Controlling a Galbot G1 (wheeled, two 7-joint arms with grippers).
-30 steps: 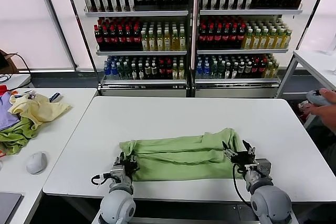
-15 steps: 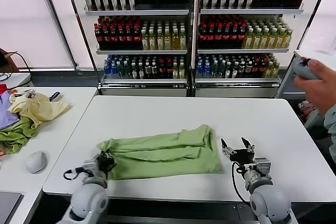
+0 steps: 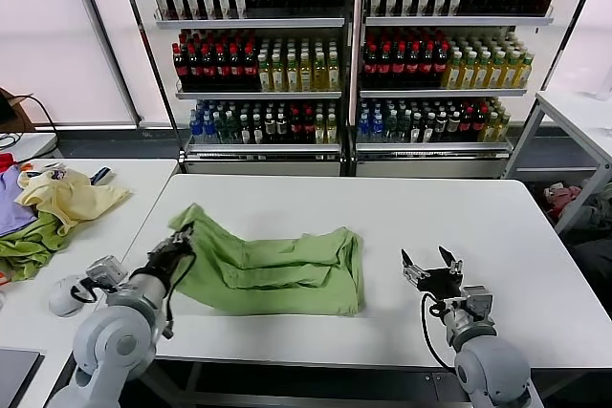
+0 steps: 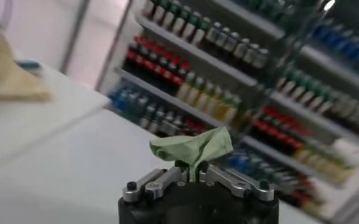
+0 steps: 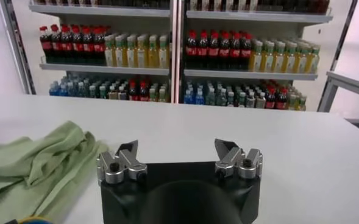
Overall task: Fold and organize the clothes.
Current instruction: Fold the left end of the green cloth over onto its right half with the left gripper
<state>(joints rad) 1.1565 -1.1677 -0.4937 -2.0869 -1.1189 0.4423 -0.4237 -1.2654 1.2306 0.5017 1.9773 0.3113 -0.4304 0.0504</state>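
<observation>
A pale lime-green shirt (image 3: 273,260) lies folded lengthwise across the near middle of the white table (image 3: 316,198). My left gripper (image 3: 179,239) is shut on the shirt's left end and holds that corner lifted above the table. In the left wrist view a pinched tuft of the shirt (image 4: 194,146) sticks up between the closed jaws of the left gripper (image 4: 192,173). My right gripper (image 3: 431,268) stands open over bare table to the right of the shirt, holding nothing. The right wrist view shows the right gripper (image 5: 178,150) with jaws wide apart and the shirt (image 5: 36,164) off to one side.
A second table on the left carries a heap of yellow, green and purple clothes (image 3: 43,212) and a computer mouse (image 3: 65,297). Drink shelves (image 3: 349,54) stand behind the table. Another white table (image 3: 579,117) stands at the far right.
My left gripper has closed on the shirt's left end and dragged it left and up, so the whole shirt slid leftward. The right gripper stayed put. The person's hand at right is gone.
</observation>
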